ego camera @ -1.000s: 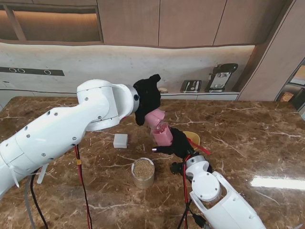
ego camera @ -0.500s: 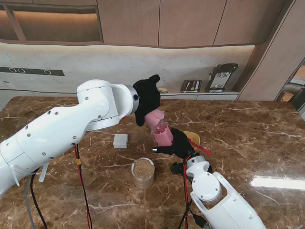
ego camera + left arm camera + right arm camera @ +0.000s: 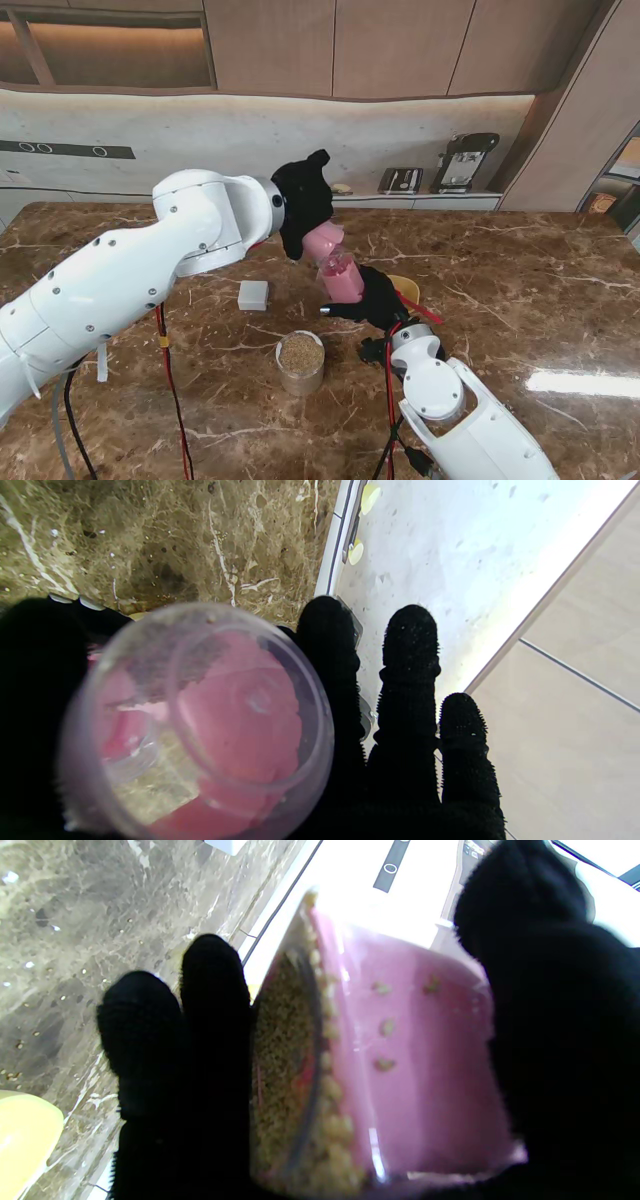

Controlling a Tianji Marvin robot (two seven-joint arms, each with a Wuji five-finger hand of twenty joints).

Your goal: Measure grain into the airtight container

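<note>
Left hand [image 3: 305, 200] has shifted slightly left since a second ago, fingers wrapped round the tilted clear cup [image 3: 322, 240]. Cup mouth sits over the pink container [image 3: 341, 279], which the right hand [image 3: 375, 300] clasps mid-surface [image 3: 520, 290]. Grain shows inside the container; active pouring probably, blur hides it. Grain jar [image 3: 300, 361] near-left, white block [image 3: 253, 294] left.
</note>
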